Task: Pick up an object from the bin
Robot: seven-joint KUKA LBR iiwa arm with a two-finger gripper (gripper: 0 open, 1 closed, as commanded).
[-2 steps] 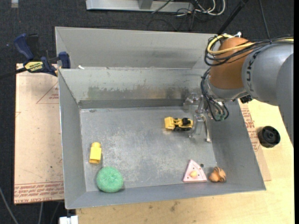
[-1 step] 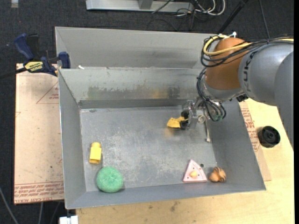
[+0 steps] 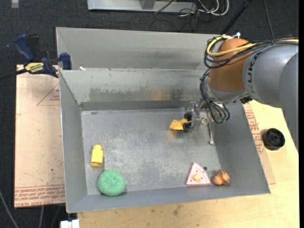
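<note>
Gripper (image 3: 191,121) seemingly touches yellow block (image 3: 177,125), right-centre.

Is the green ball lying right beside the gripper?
No, the green ball lies in the near left corner, far from the gripper at the right.

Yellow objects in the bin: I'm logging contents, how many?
2: a yellow block by the bin's left wall, a yellow piece beside the gripper mid-bin. The arm may hide more.

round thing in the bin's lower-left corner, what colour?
Green. The round thing shows best in the camera view.
</note>
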